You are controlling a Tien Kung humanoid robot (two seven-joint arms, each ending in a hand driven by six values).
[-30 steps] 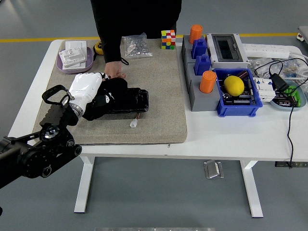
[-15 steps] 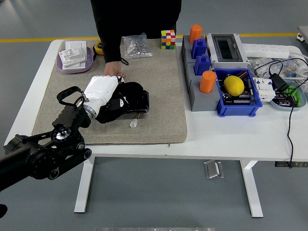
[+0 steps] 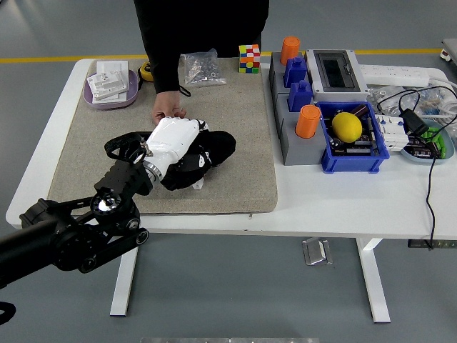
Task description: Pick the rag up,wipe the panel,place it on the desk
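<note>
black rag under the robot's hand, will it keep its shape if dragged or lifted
Probably not. The black rag is bunched in soft folds under the left hand, so it likely flops and drapes when lifted. It looks light for its size. On the rough grey mat it may catch and crumple rather than glide.

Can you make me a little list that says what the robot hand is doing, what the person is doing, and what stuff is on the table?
robot left hand: curled on the black rag, pressing it over the black panel, mostly hidden
robot right hand: not in view
person's hand: resting on the grey mat, just behind the robot's hand
right side of table: lemon in a blue bin, orange cylinder
far edge: colourful cube
</note>
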